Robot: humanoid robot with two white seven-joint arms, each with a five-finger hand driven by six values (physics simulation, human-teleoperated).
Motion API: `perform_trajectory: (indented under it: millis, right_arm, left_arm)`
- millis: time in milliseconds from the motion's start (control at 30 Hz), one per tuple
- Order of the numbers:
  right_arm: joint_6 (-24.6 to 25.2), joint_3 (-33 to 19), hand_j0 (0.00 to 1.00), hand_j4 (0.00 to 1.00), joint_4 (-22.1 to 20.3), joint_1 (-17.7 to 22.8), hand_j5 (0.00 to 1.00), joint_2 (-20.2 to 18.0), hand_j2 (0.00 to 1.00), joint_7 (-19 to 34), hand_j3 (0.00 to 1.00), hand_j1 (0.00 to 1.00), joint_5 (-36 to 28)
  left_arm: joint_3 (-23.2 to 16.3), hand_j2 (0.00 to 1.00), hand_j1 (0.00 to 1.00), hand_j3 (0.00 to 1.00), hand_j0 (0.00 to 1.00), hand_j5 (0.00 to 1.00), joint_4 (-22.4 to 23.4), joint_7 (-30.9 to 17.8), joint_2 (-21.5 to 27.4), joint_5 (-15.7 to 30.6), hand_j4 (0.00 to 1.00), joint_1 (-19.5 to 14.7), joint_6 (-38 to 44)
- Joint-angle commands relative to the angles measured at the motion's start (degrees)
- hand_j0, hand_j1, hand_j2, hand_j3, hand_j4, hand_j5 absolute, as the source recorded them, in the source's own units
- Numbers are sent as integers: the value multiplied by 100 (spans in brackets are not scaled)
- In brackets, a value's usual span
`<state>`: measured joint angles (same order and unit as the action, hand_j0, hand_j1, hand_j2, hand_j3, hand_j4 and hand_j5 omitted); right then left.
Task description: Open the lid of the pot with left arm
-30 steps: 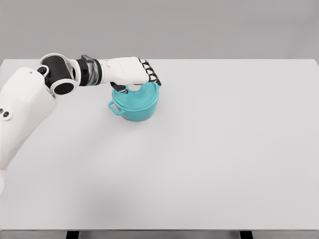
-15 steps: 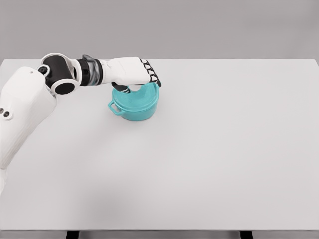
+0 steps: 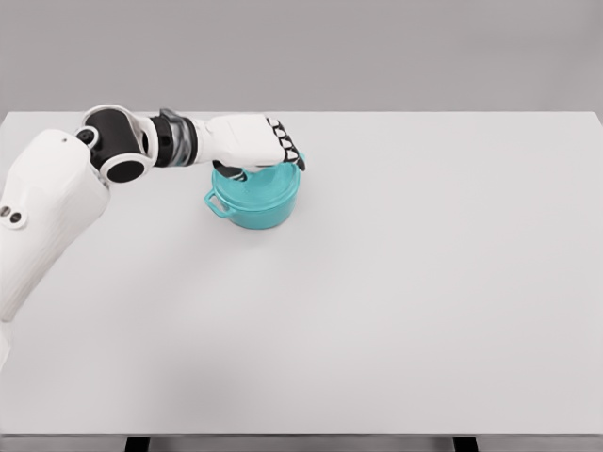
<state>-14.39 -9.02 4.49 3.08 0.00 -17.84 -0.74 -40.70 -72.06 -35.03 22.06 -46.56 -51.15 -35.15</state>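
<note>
A teal pot (image 3: pixel 256 202) with a loop handle on its left side stands on the white table (image 3: pixel 396 282), left of the middle and toward the back. Its teal lid (image 3: pixel 285 169) shows in front of the hand and sits flat on the pot. My left hand (image 3: pixel 254 155) lies directly on top of the pot, fingers (image 3: pixel 287 151) curled down at the lid's right edge. The knob is hidden under the palm. My right arm is out of view.
My left arm (image 3: pixel 57 198) reaches in from the lower left, with the forearm level above the table's back left part. The table's far edge runs just behind the pot.
The left hand has dropped a little and shifted slightly to the right. The white knob seen under the palm before is now covered, and the lid still sits on the pot.
</note>
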Motion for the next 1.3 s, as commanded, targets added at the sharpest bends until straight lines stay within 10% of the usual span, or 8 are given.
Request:
perform_trajectory:
  millis: [0, 1267]
  right_arm:
    - [-2, 5, 100, 100, 0, 0, 100, 0, 100, 0, 100, 100, -6]
    - [-2, -3, 100, 100, 0, 0, 100, 0, 100, 0, 100, 100, -6]
  left_arm:
    - [1, 86, 86, 86, 86, 86, -1, 3, 53, 15, 86, 0, 15]
    - [-61, 63, 63, 63, 63, 63, 43, 3, 88, 32, 63, 0, 15]
